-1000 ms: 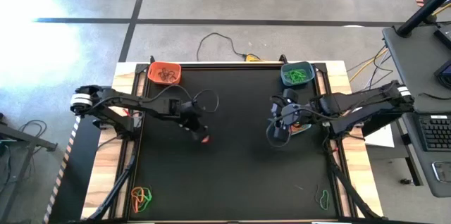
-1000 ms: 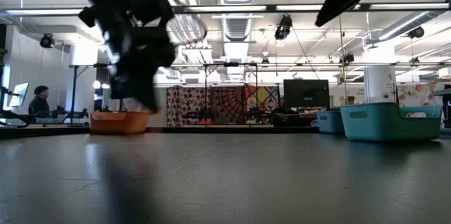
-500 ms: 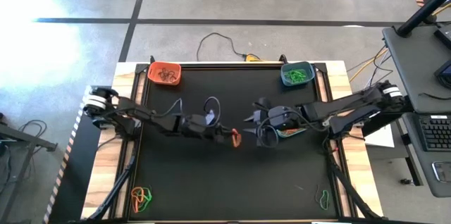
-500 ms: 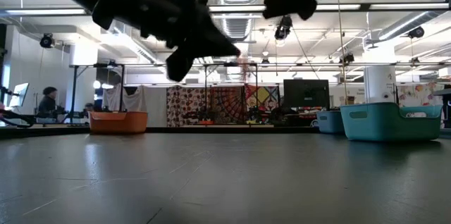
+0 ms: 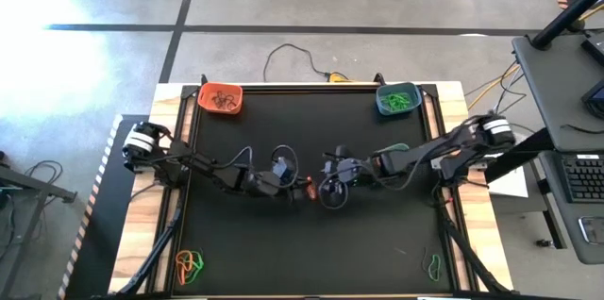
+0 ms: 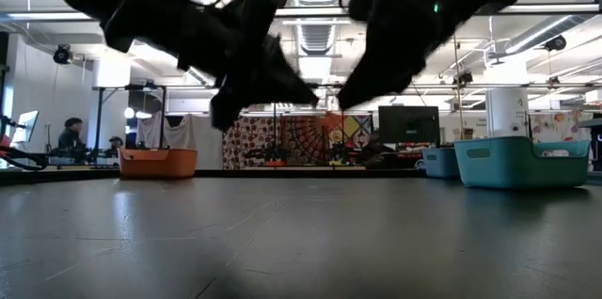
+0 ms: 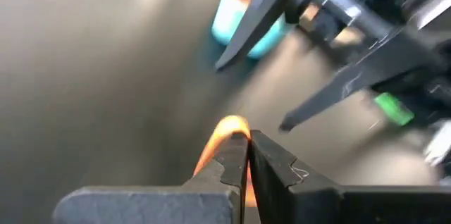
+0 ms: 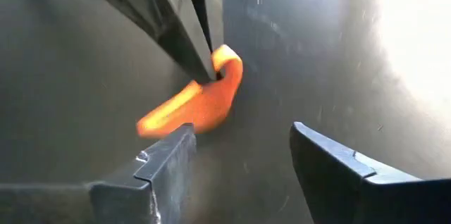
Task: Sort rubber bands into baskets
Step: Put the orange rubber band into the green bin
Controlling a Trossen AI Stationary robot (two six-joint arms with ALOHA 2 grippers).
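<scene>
Rubber band, small orange loop (image 8: 199, 101), pinched mid-air over the middle of the black bench (image 5: 283, 253), between the two arms.
Risk, as I judge it: the thin loop could snap free or drop if the left gripper (image 5: 304, 189) lets go before the right gripper (image 5: 327, 190) has closed on it. Left gripper is fully closed, clamping the band at its tips; right gripper stands wide apart just beside the band, holding nothing.
</scene>
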